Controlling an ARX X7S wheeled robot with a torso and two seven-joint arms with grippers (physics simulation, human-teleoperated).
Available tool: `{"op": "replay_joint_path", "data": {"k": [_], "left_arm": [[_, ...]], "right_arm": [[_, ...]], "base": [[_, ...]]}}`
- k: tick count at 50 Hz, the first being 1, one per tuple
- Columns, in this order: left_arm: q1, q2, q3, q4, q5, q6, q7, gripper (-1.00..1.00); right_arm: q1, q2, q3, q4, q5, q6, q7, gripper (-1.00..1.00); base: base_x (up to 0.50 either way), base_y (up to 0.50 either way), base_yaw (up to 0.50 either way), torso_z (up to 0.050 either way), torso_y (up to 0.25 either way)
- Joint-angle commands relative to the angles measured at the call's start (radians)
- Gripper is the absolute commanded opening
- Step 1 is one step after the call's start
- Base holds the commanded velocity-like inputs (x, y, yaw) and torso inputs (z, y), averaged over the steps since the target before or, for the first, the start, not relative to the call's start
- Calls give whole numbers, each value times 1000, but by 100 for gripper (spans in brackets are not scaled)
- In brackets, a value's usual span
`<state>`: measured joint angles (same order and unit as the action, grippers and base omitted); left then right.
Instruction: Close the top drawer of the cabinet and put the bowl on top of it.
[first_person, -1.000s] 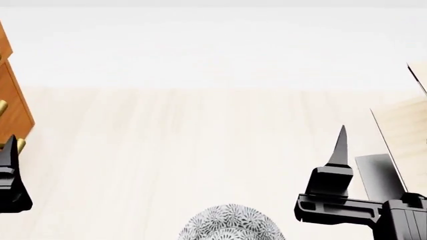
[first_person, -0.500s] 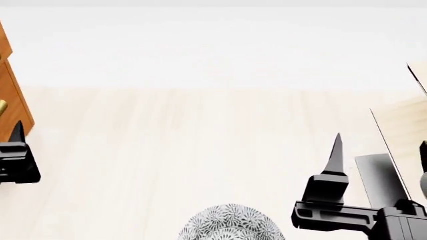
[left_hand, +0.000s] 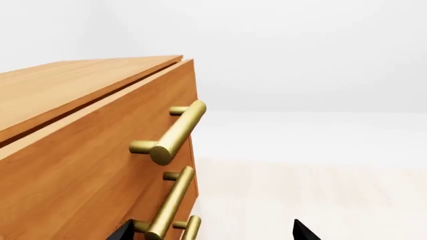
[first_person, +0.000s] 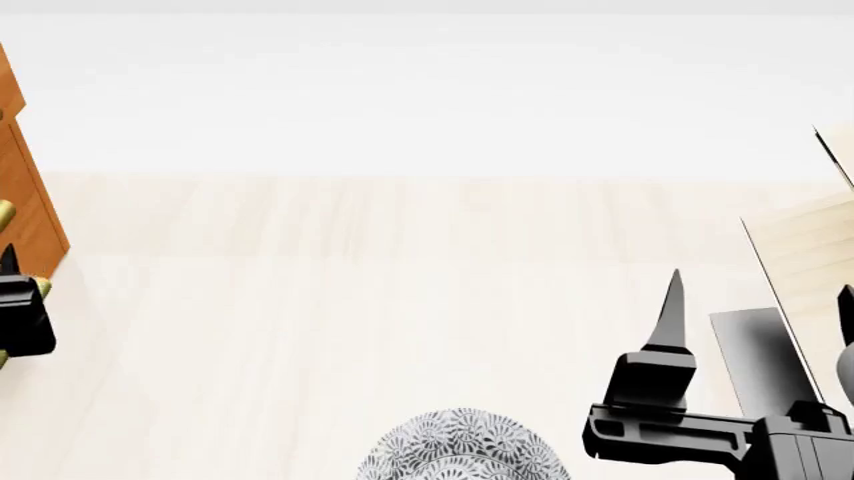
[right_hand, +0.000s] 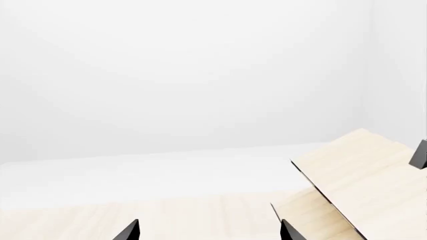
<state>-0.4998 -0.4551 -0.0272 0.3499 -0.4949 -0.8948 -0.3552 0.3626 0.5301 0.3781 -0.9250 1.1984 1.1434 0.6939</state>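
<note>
The pale wooden tabletop (first_person: 400, 300) spreads ahead of both pincers. The orange-brown wooden cabinet (left_hand: 73, 150) stands just in front of the left pincer (left_hand: 212, 231), whose two black tips sit apart with nothing between them. The top drawer (left_hand: 100, 145) juts slightly past the cabinet's top board — a dark gap shows there — so it seems not fully shut. To close it well, I judge the left pincer should press flat on the drawer front beside the brass bar handle (left_hand: 175, 132), pushing straight along the drawer's travel. That handle's long axis runs across the drawer front, level with its upper edge. The right pincer (first_person: 754, 300) is spread open and empty; the grey-and-white floral bowl (first_person: 461, 445) rests on the tabletop, near its inner side.
</note>
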Motion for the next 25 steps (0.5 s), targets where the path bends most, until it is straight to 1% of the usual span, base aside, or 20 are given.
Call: {"op": "replay_joint_path", "data": {"k": [1,6,7,9,10,15,25], "left_arm": [[-10,-20,-25,-40,10,9,-5,100],[-9,-22,-32,-59,16,15,-11,100],[-10,-23,-33,-63,17,17,-11,100],[-14,-24,-37,-72,20,21,-14,100],[-17,-24,-37,-80,24,25,-15,100],[-37,-28,-11,-177,76,89,-13,100],[-76,-27,-2,-356,126,175,-6,100]], "right_arm": [[-4,9,3,-4,12,-8,10,100],[-7,11,-1,-5,13,-12,11,100],[-111,-10,-40,-15,-137,-105,-89,100],[-28,19,-12,-4,-4,-42,4,100],[-19,22,-10,-3,13,-36,16,100],[-33,23,-16,3,-14,-49,-2,100],[-49,20,-38,18,-61,-72,-29,100]], "base": [[0,0,0,0,0],[0,0,0,0,0],[0,0,0,0,0],[0,0,0,0,0],[0,0,0,0,0],[0,0,0,0,0],[0,0,0,0,0]]}}
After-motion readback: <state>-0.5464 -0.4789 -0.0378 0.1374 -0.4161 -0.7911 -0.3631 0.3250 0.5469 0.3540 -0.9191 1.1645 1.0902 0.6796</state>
